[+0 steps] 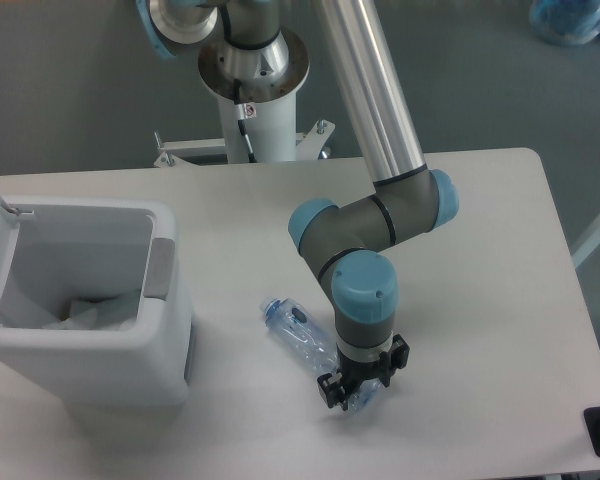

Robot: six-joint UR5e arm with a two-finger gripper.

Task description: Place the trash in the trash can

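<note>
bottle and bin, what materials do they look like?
Bottle: thin clear plastic with a bluish tint, glossy; the table shows through it and its walls look dented. Bin: white plastic by the look, smooth and semi-matte, moulded rounded corners, with a grey panel on the rim that may be plastic or rubber; the picture leaves that open.

I count one crushed clear bottle [302, 335] lying on my desk [480, 250], low in the middle of the frame. One white trash can [90, 305] stands at the left with its lid up, and one crumpled white wrapper [90, 312] lies inside it. I have one arm [365, 110] and one pincer [363, 380], and one bluish bundle [570, 20] shows at the upper right corner.
</note>
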